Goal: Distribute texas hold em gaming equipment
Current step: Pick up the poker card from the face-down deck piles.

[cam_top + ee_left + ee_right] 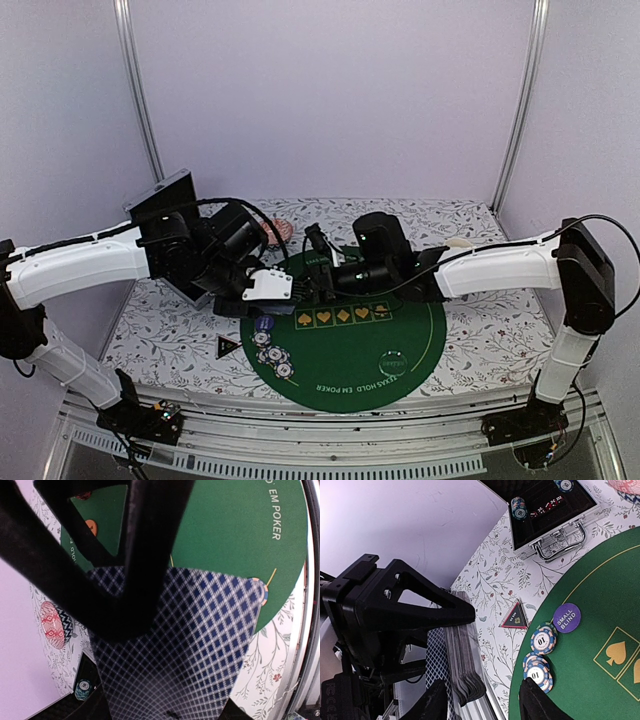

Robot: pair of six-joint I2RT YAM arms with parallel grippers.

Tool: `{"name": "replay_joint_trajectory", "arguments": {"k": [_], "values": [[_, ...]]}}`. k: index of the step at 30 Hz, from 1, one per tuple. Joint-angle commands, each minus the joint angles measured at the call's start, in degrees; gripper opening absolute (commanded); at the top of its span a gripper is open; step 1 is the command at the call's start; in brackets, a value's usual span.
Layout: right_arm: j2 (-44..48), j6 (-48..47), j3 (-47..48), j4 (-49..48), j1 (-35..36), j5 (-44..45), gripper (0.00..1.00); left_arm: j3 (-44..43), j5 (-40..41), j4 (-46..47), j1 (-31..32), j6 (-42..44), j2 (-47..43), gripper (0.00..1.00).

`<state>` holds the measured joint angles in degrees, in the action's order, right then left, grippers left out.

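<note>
My left gripper (262,287) is shut on a deck of playing cards (270,285), held on edge above the left side of the green poker mat (400,330). The deck's blue-checked back (200,645) fills the left wrist view. My right gripper (312,285) is open, and the deck's edge (465,660) lies between its fingers (535,702) without being pinched. Blue-and-white "10" chips (542,641) lie in small stacks on the mat's left rim (272,352). A purple "small blind" button (566,617) sits beside them.
A black triangular marker (515,616) lies on the floral cloth left of the mat (228,347). An open metal case (550,510) holds chips and red dice. A pink patterned dish (275,232) stands at the back. A clear disc (392,360) lies on the mat's front.
</note>
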<state>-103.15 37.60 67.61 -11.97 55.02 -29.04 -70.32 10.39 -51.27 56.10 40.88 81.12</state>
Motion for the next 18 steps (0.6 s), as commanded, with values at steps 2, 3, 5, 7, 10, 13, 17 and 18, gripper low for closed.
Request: {"name": "replay_joint_trajectory", "arguments": {"k": [2, 3, 5, 7, 10, 13, 17, 18], "values": [[2.4, -0.9, 0.5, 1.2, 0.3, 0.1, 0.46, 0.5, 0.7, 1.3, 0.9, 0.0, 0.5, 0.52], [2.4, -0.9, 0.5, 1.3, 0.3, -0.2, 0.42, 0.5, 0.7, 1.4, 0.9, -0.1, 0.5, 0.52], [2.6, -0.9, 0.5, 1.3, 0.4, -0.4, 0.34, 0.5, 0.7, 1.4, 0.9, -0.1, 0.6, 0.52], [2.7, -0.8, 0.4, 1.5, 0.4, -0.4, 0.30, 0.5, 0.7, 1.3, 0.9, -0.1, 0.5, 0.52], [3.2, -0.9, 0.0, 2.0, 0.4, -0.1, 0.22, 0.5, 0.9, 1.3, 0.9, -0.1, 0.5, 0.52], [4.1, -1.5, -0.3, 2.7, 0.4, 0.2, 0.09, 0.8, 0.9, 1.3, 0.9, -0.1, 0.5, 0.52], [5.4, -2.2, -0.5, 4.1, 0.4, 0.6, 0.03, 1.1, 1.0, 1.3, 0.9, -0.1, 0.6, 0.52], [5.7, -2.5, -0.5, 4.7, 0.4, 0.9, 0.03, 1.1, 1.1, 1.3, 0.9, -0.2, 0.6, 0.52]]}}
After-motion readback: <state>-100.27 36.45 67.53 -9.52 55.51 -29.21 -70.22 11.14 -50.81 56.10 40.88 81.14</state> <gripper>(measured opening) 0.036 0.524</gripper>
